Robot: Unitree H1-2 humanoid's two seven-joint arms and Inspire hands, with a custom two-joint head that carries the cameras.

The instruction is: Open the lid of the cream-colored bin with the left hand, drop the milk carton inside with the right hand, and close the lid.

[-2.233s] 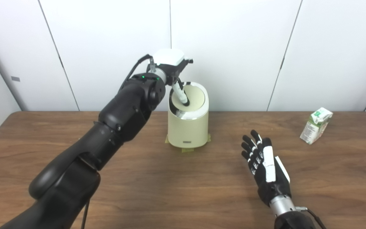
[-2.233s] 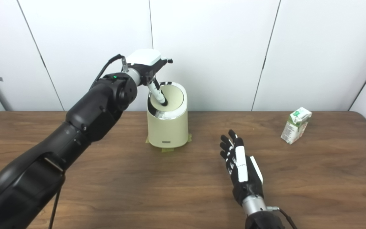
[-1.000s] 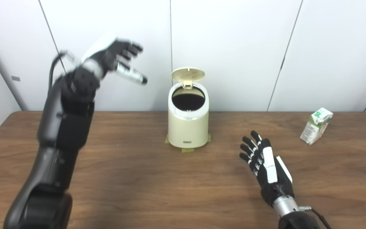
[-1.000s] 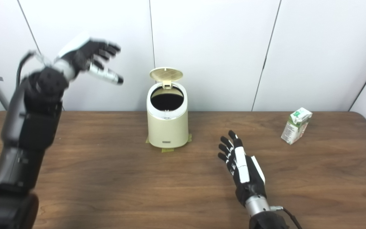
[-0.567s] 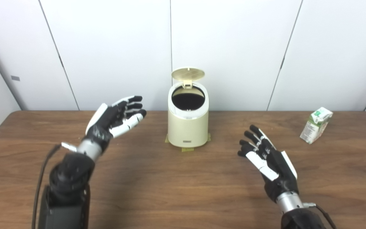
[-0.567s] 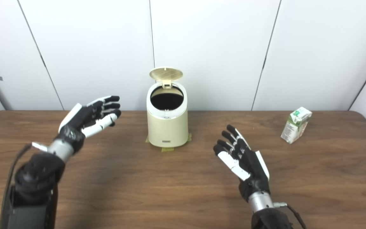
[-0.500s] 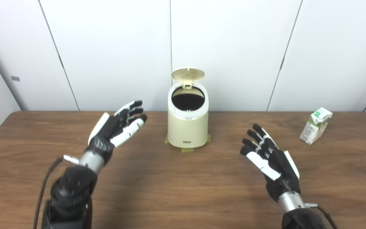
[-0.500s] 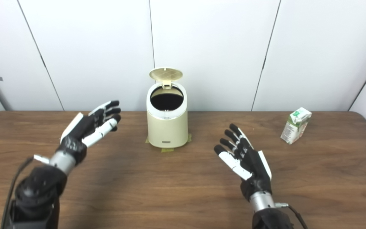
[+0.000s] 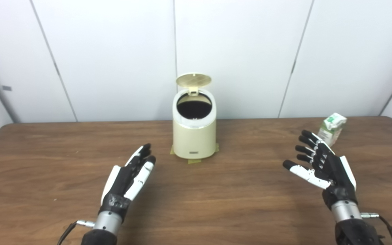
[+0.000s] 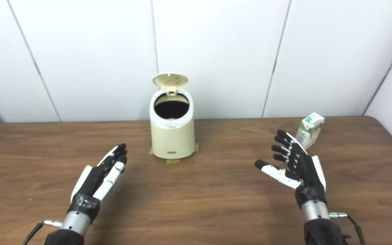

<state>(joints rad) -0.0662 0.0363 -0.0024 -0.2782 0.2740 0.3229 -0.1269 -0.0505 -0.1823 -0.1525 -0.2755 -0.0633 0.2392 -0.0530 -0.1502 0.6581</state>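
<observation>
The cream-colored bin (image 9: 194, 141) stands at the table's back middle. Its round lid (image 9: 193, 80) is up on the rear hinge, and the dark inside shows. The green and white milk carton (image 9: 332, 126) stands upright at the back right of the table. My left hand (image 9: 129, 180) is open and empty, low over the table, in front and to the left of the bin. My right hand (image 9: 322, 165) is open and empty, fingers spread. It is just in front of the carton and apart from it.
The wooden table (image 9: 216, 204) runs the full width of the view. Strips of tape (image 9: 194, 161) show under the bin's base. White wall panels (image 9: 114, 51) stand close behind the table's back edge.
My left hand has come away from the bin and down to the table's front left. The lid has sprung up. My right hand has moved right toward the carton. The camera has shifted slightly.
</observation>
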